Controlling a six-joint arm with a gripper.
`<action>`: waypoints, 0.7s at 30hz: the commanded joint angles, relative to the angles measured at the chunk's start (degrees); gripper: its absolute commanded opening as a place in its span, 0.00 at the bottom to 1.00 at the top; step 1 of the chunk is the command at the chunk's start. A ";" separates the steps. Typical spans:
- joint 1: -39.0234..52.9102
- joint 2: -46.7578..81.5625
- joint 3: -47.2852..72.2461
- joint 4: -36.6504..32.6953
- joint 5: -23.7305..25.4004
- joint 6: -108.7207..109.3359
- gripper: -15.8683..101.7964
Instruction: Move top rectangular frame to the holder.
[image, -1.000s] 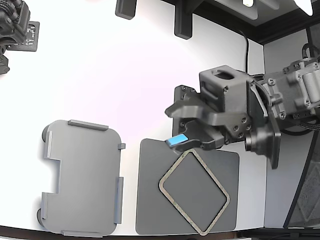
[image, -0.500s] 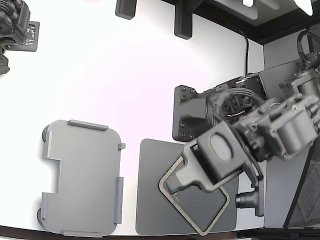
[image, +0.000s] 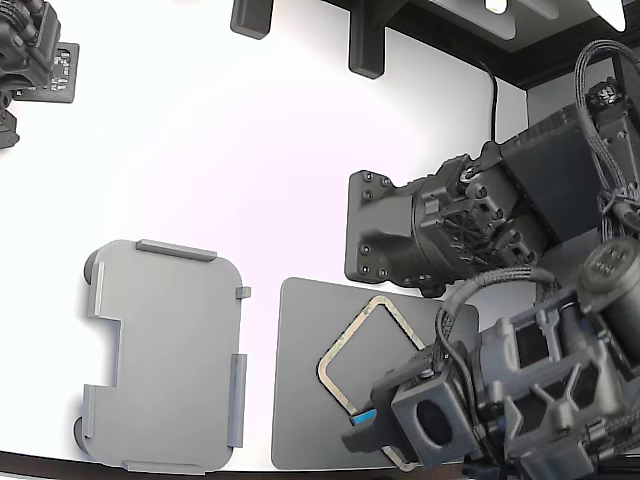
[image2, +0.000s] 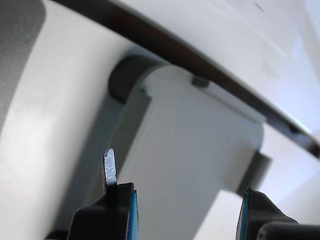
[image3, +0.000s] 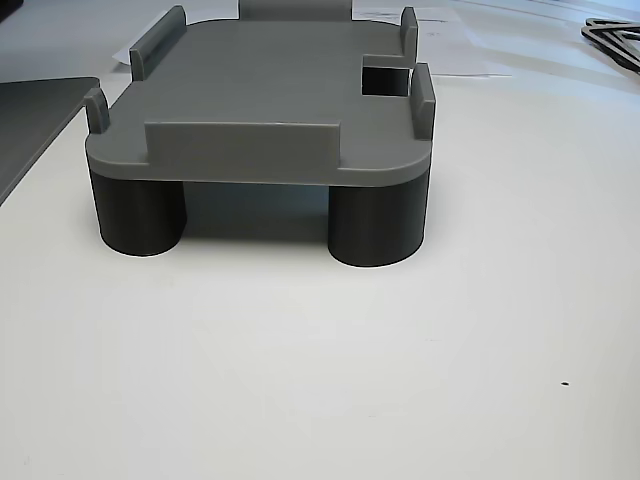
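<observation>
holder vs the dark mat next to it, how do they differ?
The holder is light grey; the dark mat is much darker. The holder has raised edge tabs and a side notch; the mat is plain and smooth. The holder stands on dark round legs; the mat lies flat on the table. The holder is bare; the mat carries the rectangular frame. Both are rounded rectangles.

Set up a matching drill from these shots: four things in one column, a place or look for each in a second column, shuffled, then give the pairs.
Things
1. top rectangular frame
2. holder
3. dark grey mat
4. gripper

Descriptions
A. light grey plate with raised edge tabs, standing on short dark round legs
B. thin tan outline, hollow in the middle, lying skewed on the mat
C. blue-padded fingers, over the frame's near edge in the exterior view
D. smooth flat sheet to the exterior view's right of the holder

Pairs: 1-B, 2-A, 3-D, 4-C
</observation>
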 joint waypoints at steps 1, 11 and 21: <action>3.60 -3.43 -4.04 1.14 1.05 3.78 0.83; 16.70 -16.87 -13.89 7.73 3.16 16.44 0.87; 20.57 -29.44 -25.14 14.77 -0.53 19.34 0.98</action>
